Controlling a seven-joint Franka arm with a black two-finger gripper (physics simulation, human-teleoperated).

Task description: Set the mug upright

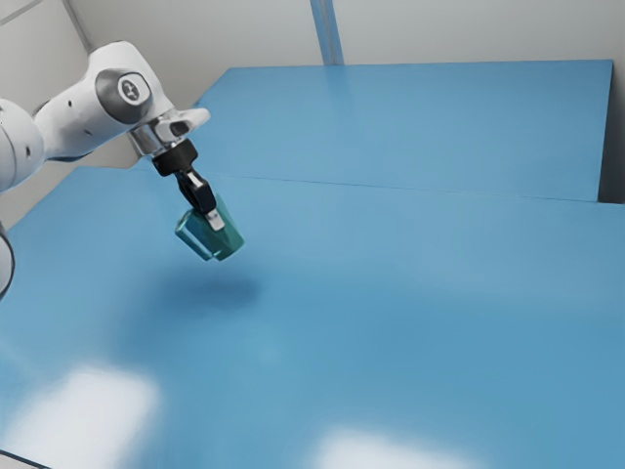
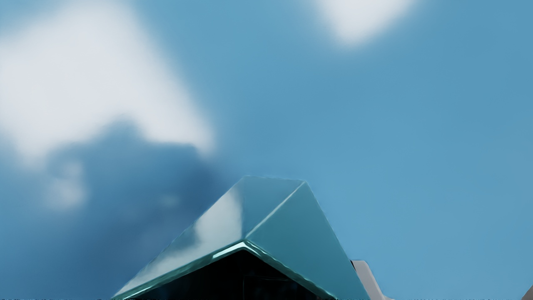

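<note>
Item one: the teal mug (image 1: 227,237), aloft, with the table (image 1: 391,322) below it and a soft shadow (image 1: 220,291) lying apart from it in the exterior view. It leans rather than standing level, its handle (image 1: 192,246) toward the exterior view's left. Item two: the hand (image 1: 215,221), slanting down from the arm (image 1: 90,109), clamped on the mug, as you may judge from the mug's being borne off the surface with a pale fingertip against its side. Purpose of the arrangement, by judgement: the lift gives you room to turn the mug so its base comes level before it meets the table; set down at this lean, it could land on an edge and tip. The dark hollow (image 2: 243,277) within the edge nearest the camera looks like the mouth, facing the hand; if so, the base is the far end. Hard to make out: the interior, nearly black; the second finger's contact, which you cannot trace; the near part of the mug, cut by the wrist view's edge; and the exact height, which neither view settles for you.
</note>
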